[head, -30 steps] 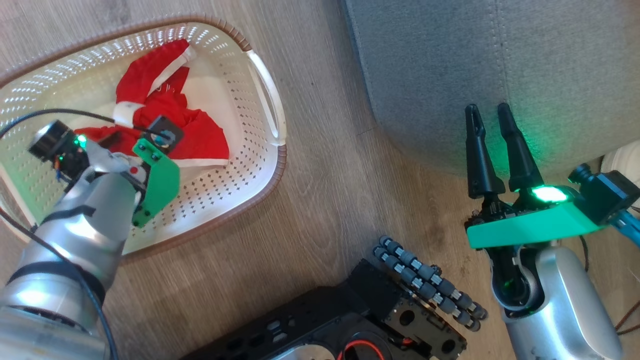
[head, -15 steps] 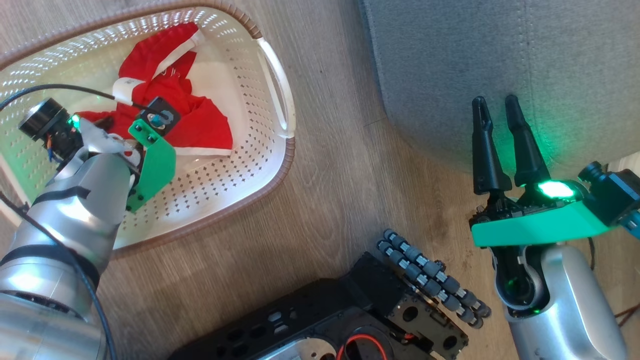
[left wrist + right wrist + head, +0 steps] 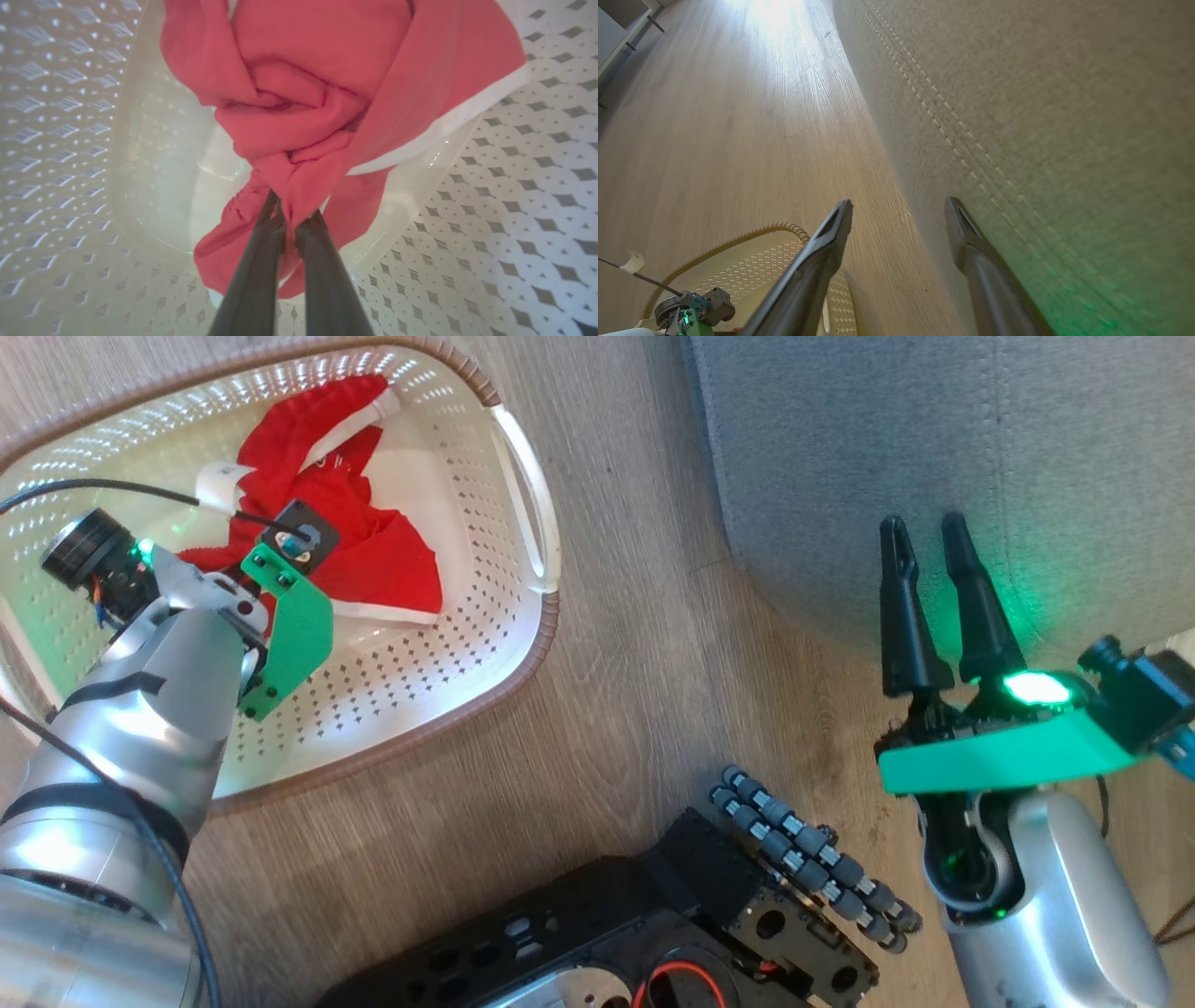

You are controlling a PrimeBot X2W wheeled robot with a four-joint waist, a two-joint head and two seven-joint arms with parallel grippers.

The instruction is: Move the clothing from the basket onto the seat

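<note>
The soft fabric clothing [image 3: 392,569] is bright red with white trim, and the small perforated plastic basket [image 3: 448,653] is cream, patterned with rows of small dark diamond-shaped holes under a brown braided-look rim — its handles white. The large fabric-upholstered seat [image 3: 934,429] is grey with a pale double line of stitching; the wooden floor [image 3: 635,691] is pale brown with a fine streaked grain. The left hand [image 3: 294,207] and right hand [image 3: 922,523] have dark fingers [image 3: 904,625] and bright green plates [image 3: 999,761] behind them.

Light wood-grain plank floor [image 3: 616,691], matte finish. Bright glare [image 3: 775,11] on the far floor. Pale furniture [image 3: 616,18] with thin dark legs, far corner.
</note>
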